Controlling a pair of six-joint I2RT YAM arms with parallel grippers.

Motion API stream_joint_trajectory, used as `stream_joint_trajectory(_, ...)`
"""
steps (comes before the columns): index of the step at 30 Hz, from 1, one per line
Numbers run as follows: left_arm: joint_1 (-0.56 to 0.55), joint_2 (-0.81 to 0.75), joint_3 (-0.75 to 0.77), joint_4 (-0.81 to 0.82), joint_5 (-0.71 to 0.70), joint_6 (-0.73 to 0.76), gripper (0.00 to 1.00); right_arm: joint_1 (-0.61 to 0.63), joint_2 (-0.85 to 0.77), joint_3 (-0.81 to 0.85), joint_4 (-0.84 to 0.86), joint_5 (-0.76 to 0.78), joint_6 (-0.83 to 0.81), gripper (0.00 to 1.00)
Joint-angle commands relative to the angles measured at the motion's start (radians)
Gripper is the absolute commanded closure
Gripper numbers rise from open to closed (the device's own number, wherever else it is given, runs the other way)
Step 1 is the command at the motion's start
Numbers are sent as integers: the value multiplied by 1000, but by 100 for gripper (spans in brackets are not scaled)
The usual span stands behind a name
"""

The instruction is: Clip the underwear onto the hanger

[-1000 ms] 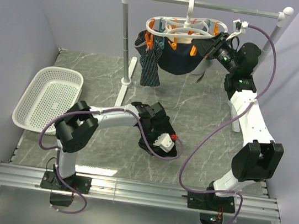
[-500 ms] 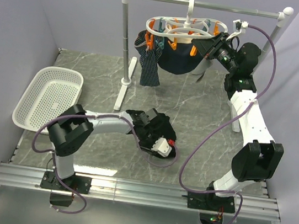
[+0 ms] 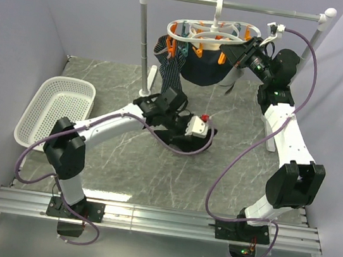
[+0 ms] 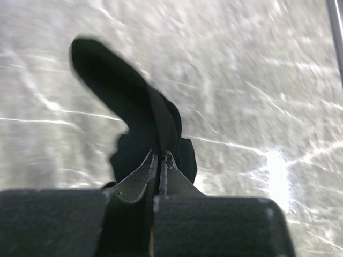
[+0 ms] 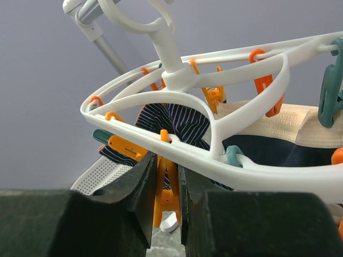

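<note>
The black underwear (image 3: 190, 144) hangs limp from my left gripper (image 3: 208, 133), which is shut on it and holds it above the middle of the table. In the left wrist view the cloth (image 4: 136, 112) droops away from the closed fingertips of the gripper (image 4: 161, 156). The white hanger (image 3: 214, 31) hangs by its hook from the rail. My right gripper (image 3: 231, 51) is at its right side, shut on an orange peg (image 5: 168, 184) that hangs from the hanger's rim (image 5: 214, 155); the jaws press the peg's two arms.
A dark striped garment (image 3: 170, 67) and a navy garment with a beige band (image 3: 204, 74) hang clipped to the hanger. The silver rail stand (image 3: 145, 48) stands at the back. A white basket (image 3: 55, 112) lies at the left.
My left arm has lifted the underwear off the table's near middle and carried it farther back, towards the hanger. The right gripper has stayed on the peg.
</note>
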State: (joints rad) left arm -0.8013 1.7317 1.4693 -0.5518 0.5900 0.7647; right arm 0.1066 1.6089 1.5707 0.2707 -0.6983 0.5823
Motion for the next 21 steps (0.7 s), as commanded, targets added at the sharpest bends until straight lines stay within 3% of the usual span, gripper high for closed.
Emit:
stream_joint_trajectory(1,13,-35,104,-40,-19,-56,100,-2,2,12,30,-66,7,100)
stream_joint_trajectory(7,51,-32,187,1,-55,8,100,-4,11,9,50,-81,14,100)
stream_joint_trajectory(21,166,172,537,36,88,140,100,1,39,6,139,-104,97,100)
